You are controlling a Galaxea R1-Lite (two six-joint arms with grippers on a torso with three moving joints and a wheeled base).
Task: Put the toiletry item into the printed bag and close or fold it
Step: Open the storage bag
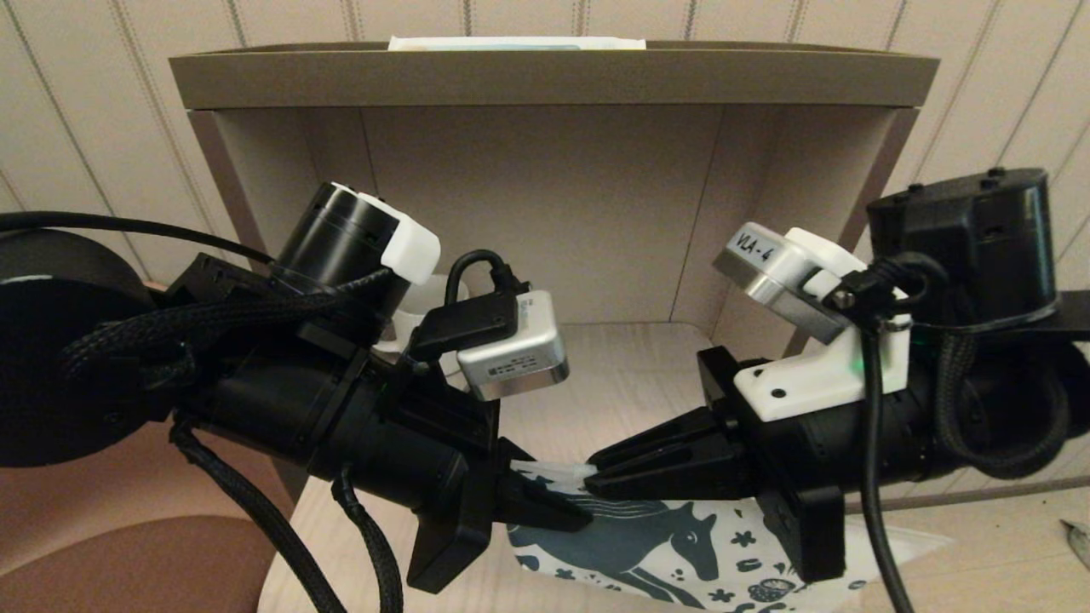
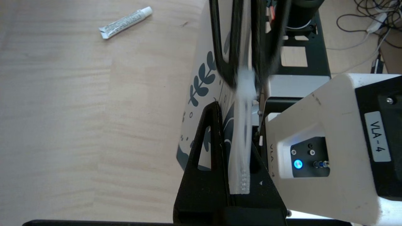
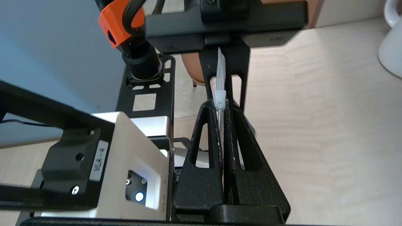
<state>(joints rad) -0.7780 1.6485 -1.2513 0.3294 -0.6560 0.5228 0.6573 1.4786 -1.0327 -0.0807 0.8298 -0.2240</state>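
The printed bag (image 1: 673, 545), white with a dark teal horse, hangs lifted above the table between both grippers. My left gripper (image 1: 558, 509) is shut on one end of its zip edge (image 2: 240, 150). Facing it, my right gripper (image 1: 592, 475) is shut on the same edge, with the white slider (image 3: 220, 100) right at its fingertips (image 3: 209, 108). In the left wrist view the right gripper's fingers (image 2: 220, 56) show beyond my left gripper (image 2: 234, 124). The toiletry item (image 2: 125, 22), a slim white tube, lies alone on the table, apart from the bag.
A brown open-fronted shelf box (image 1: 545, 81) stands behind the arms. A white mug (image 3: 391, 47) sits on the table, half hidden behind the left wrist (image 1: 417, 311). The light wooden table (image 2: 78, 125) runs under the bag.
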